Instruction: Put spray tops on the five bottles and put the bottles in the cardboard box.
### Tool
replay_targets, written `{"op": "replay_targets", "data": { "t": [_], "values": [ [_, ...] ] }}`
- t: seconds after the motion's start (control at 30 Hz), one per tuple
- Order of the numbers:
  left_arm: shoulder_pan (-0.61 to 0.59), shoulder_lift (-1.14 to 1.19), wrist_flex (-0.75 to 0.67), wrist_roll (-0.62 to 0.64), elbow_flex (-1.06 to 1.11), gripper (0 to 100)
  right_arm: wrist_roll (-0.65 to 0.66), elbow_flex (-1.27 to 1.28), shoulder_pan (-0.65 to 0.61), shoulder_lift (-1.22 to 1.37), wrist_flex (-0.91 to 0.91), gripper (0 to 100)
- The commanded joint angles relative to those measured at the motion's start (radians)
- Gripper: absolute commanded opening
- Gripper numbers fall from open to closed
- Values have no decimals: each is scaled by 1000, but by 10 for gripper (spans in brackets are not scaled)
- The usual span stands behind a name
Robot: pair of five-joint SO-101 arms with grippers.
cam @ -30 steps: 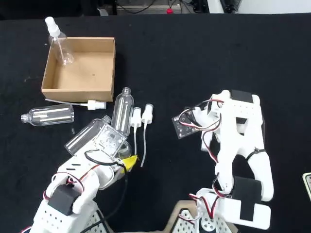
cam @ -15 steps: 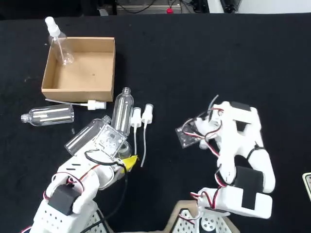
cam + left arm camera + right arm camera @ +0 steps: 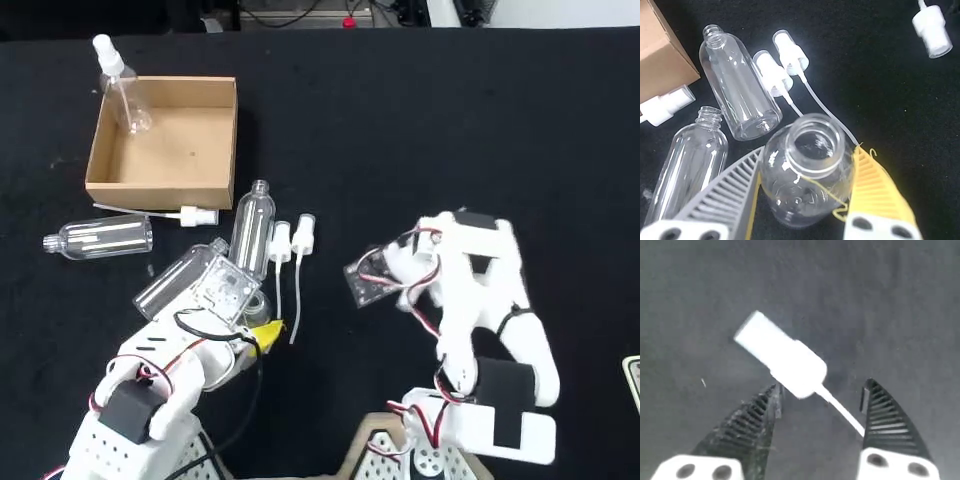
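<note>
Clutter first. The box (image 3: pixel 165 140) sits far left on the table (image 3: pixel 450 120), and a capped bottle (image 3: pixel 122 92) leans in its far corner. In front of the box we see a loose top (image 3: pixel 195 215) with its tube running along the box wall. A side bottle (image 3: pixel 98 237) lies out to the left, and a long bottle (image 3: pixel 252 222) points its bare neck away from the arms. Just beside that one, a pair of tops (image 3: pixel 291 237) lie side by side, tubes trailing toward the left arm. In the left wrist view one tube runs right up to the yellow jaw. A near bottle (image 3: pixel 180 280) lies just beside the grey jaw, so the left gripper (image 3: pixel 809 152) is hemmed in on that flank only.

That pincer is clamped on the held bottle (image 3: pixel 805 185), one jaw on each side. The bottle is uncapped, its mouth turned up toward the wrist camera.

Now the changes. Against a second ago, the left arm has not budged, and every bottle and top lies where it did. The right arm is the mover: its wrist has come lower and swung toward the left arm, nearer the pair of tops.

As for pose, the right arm stands folded over the table's near middle, with the right gripper (image 3: pixel 822 387) pointing down at the cloth. Its jaws are spread wide. A lone top (image 3: pixel 785 360) lies flat between them, its tube slanting toward one jaw, and we cannot tell whether either jaw touches it.
</note>
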Motion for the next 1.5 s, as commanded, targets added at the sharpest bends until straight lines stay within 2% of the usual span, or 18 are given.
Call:
{"op": "replay_targets", "data": {
  "t": [0.0, 0.23, 0.3, 0.4, 0.47, 0.63, 0.83, 0.9, 1.1, 1.2, 1.27, 1.47],
  "values": [
    [-12, -6, 3, 6, -18, 216, -25, 10, -44, -28, -20, 250],
    [-12, -6, 5, 6, -18, 216, -25, 10, -49, 18, -20, 240],
    [-12, -6, 5, 5, -18, 216, -31, 7, -48, 27, -20, 174],
    [-12, -6, 5, 5, -18, 216, -121, -4, -48, 24, -23, 32],
    [-12, -6, 5, 5, -18, 216, -203, -24, -49, 24, -43, 18],
    [-12, -6, 5, 5, -18, 216, -572, -88, -92, 28, -141, 10],
    [-12, -6, 5, 6, -18, 216, -1409, -163, -143, 36, -310, 11],
    [-12, -6, 5, 8, -18, 216, -1533, -202, -146, 68, -293, 11],
    [-12, -6, 5, 9, -18, 216, -1666, -407, -132, 302, -118, 20],
    [-12, -6, 5, 9, -18, 216, -1722, -539, -94, 415, -23, 125],
    [-12, -6, 5, 9, -18, 216, -1723, -628, -80, 456, 64, 179],
    [-12, -6, 0, 8, -18, 216, -1712, -826, -129, 464, 328, 176]
  ]
}}
